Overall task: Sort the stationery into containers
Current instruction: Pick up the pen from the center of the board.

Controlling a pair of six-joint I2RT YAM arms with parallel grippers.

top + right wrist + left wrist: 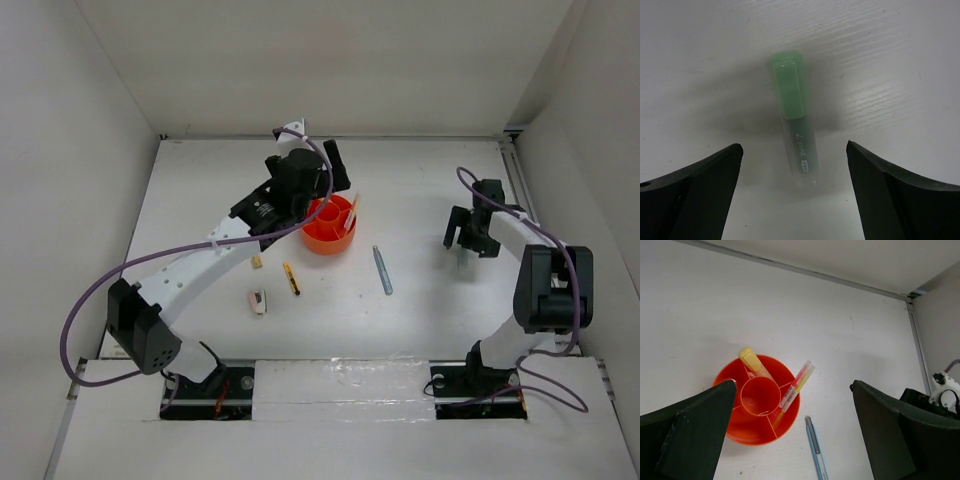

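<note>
The round orange tub (331,231) stands mid-table. In the left wrist view the tub (747,427) holds a yellow marker (752,361) in a far compartment and a red and a yellow pen (798,384) leaning over its right rim. My left gripper (310,180) (792,385) is open and empty above the tub. A grey-blue pen (383,270) (816,447) lies right of the tub. My right gripper (468,238) (794,146) is open, straddling a pale green marker (795,120) that lies on the table, not touching it.
An orange-black pen (291,278), a tan eraser (257,262) and a pink-white eraser (259,300) lie on the table in front of the tub, to its left. White walls enclose the table on the left, back and right.
</note>
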